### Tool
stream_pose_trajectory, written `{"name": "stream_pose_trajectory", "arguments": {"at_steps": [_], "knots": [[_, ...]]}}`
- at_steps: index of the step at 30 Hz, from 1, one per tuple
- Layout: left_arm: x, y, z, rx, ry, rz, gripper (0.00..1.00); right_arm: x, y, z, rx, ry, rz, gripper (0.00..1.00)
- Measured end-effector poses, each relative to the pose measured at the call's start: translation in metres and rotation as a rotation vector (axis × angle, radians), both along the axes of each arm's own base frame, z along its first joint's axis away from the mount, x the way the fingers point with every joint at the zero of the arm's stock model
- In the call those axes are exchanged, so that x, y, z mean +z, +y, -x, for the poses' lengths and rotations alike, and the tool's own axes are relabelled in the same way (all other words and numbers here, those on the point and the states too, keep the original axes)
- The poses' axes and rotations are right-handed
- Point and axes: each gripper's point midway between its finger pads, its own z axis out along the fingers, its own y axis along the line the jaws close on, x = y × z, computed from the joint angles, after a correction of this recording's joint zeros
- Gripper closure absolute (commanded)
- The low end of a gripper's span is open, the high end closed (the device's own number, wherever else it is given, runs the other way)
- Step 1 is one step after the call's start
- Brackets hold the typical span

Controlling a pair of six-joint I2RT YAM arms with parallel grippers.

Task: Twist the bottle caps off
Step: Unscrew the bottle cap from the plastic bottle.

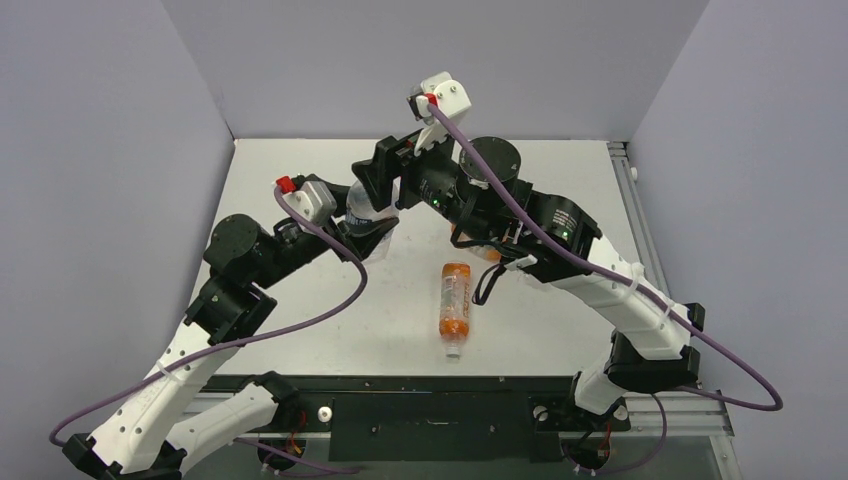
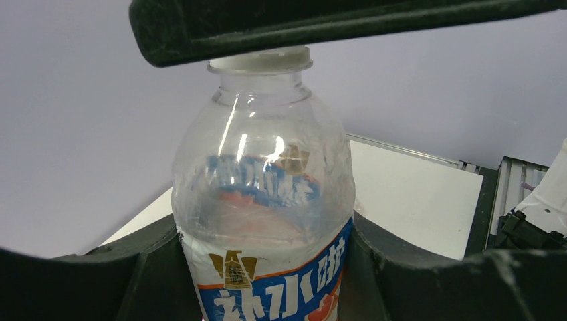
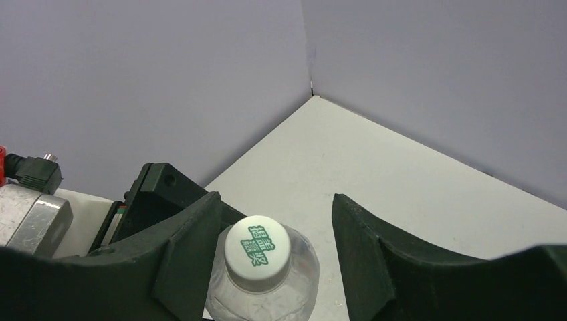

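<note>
From above now: the left tool (image 1: 370, 235) is pinching the clear bottle (image 1: 362, 203) left of centre high above the bench (image 1: 570, 165). The right tool (image 1: 385, 178) hangs right over the bottle's top. Nearer the front edge, 1 slim orange bottle (image 1: 455, 298) lies flat on its side. Its white cap (image 1: 453, 349) points toward the arm bases, well apart from both tools.

Over to the left wrist camera: the clear bottle fills the frame, see-through and crinkled at the shoulder. A blue, white and red label (image 2: 267, 287) wraps its lower body, and the 2 dark fingers (image 2: 428, 281) press in on that label from either side. A black bar of the other tool crosses the top and hides the cap. Only the white neck ring (image 2: 259, 62) shows beneath it.

Right wrist camera: we look down on the green-marked cap (image 3: 257, 252), round and white with green print, seated on the bottle. The right tool is spread, with 1 finger just beside the cap and the other standing clear.
</note>
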Motion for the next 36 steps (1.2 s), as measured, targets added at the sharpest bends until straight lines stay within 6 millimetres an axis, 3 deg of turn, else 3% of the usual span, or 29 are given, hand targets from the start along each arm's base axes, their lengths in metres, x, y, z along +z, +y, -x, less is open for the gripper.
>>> {"name": "stream_pose_trajectory", "arguments": {"at_steps": [3,8,13,19,23,26,29,33,36], "knots": [[0.001,0.001,-0.001,0.007,-0.005,0.001,1.00,-0.001,0.000,-0.001,-0.007,0.003,0.002,0.58],[0.000,0.001,-0.003,0.015,-0.004,-0.002,1.00,-0.002,0.003,0.002,0.011,0.013,-0.005,0.84],[-0.001,0.001,-0.005,0.019,0.002,-0.001,1.00,-0.003,0.003,0.000,0.042,0.018,-0.004,1.00],[-0.003,-0.008,0.008,-0.073,0.061,0.026,1.00,-0.002,0.003,0.008,0.283,0.010,-0.002,1.00],[0.006,-0.024,0.043,-0.293,0.099,0.040,1.00,0.007,-0.007,0.044,0.560,-0.017,-0.024,1.00],[0.018,-0.029,0.074,-0.456,0.095,0.038,1.00,0.025,-0.015,0.077,0.746,-0.065,-0.072,1.00],[0.015,-0.031,0.102,-0.594,0.107,0.009,1.00,0.046,-0.023,0.098,0.869,-0.147,-0.139,1.00],[0.010,-0.031,0.114,-0.664,0.124,-0.016,1.00,0.057,-0.036,0.108,0.945,-0.183,-0.200,1.00],[0.004,-0.031,0.112,-0.661,0.125,-0.033,1.00,0.062,-0.042,0.094,0.896,-0.198,-0.215,1.00]]}}
